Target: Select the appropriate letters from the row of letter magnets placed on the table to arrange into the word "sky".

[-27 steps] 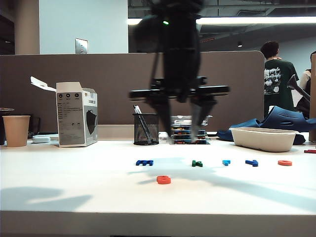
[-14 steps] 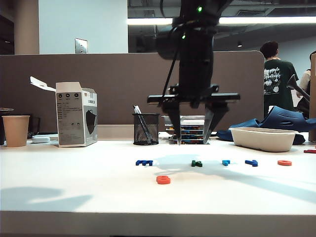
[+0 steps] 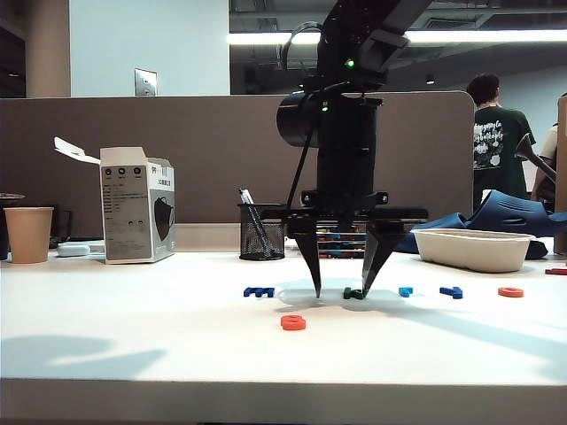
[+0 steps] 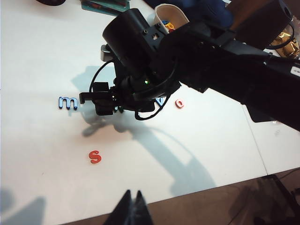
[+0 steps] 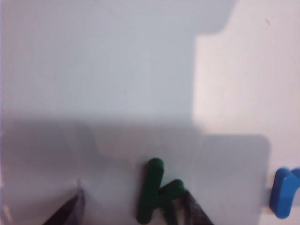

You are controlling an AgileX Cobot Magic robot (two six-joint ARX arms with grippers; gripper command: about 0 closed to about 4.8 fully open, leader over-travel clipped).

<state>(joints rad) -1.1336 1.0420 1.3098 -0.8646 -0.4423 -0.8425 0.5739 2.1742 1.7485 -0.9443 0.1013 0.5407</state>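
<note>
Exterior view: we see right gripper [image 3: 341, 293] down at the table [image 3: 133, 345], jaws wide around green k [image 3: 353, 293]; red s [image 3: 293, 322] lies nearer front. Left wrist view: left gripper [image 4: 132, 206] hangs high, jaws together. Right wrist view: k [image 5: 155, 190] sits between the fingertips [image 5: 191, 208].

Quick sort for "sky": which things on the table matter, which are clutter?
Job:
- red s, set out in front
- green k, between the open jaws of the right gripper
- dark blue y
- left gripper, jaws shut, parked

Clutter:
- blue m
- light blue letter
- red o
- cup
- box
- pen holder
- tray
</note>
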